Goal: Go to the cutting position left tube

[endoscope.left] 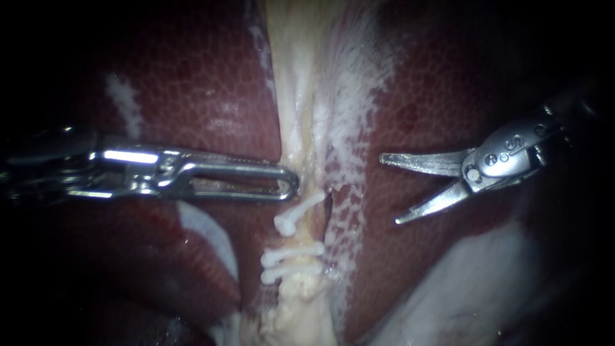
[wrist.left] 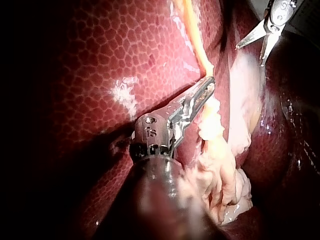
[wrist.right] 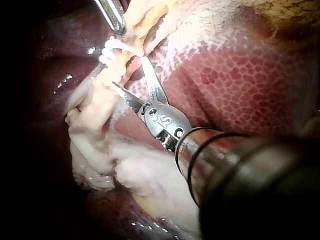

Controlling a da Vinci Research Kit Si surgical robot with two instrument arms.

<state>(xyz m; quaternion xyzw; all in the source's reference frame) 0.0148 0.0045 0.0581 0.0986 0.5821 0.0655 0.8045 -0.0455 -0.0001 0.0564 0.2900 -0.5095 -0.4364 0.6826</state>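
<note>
A pale tube [endoscope.left: 300, 234] runs down the middle between the dark red liver lobes and carries three white clips: one slanted clip [endoscope.left: 296, 215] above and two [endoscope.left: 289, 263] close together below. My left instrument [endoscope.left: 289, 182] lies flat from the left, its long jaws together with their tip pinching the pale tissue just above the slanted clip. My right instrument [endoscope.left: 389, 189] has curved blades that stand open, well to the right of the tube and clear of it. In the right wrist view the open blades [wrist.right: 127, 71] point at the clips [wrist.right: 112, 50].
The liver [endoscope.left: 192, 83] lies on both sides of the tube, with whitish frayed tissue [endoscope.left: 349, 102] on the right lobe. A pale mass [endoscope.left: 474, 282] sits at lower right under my right instrument. The left wrist view shows the blades [wrist.left: 250, 56] beyond the held strand [wrist.left: 215, 125].
</note>
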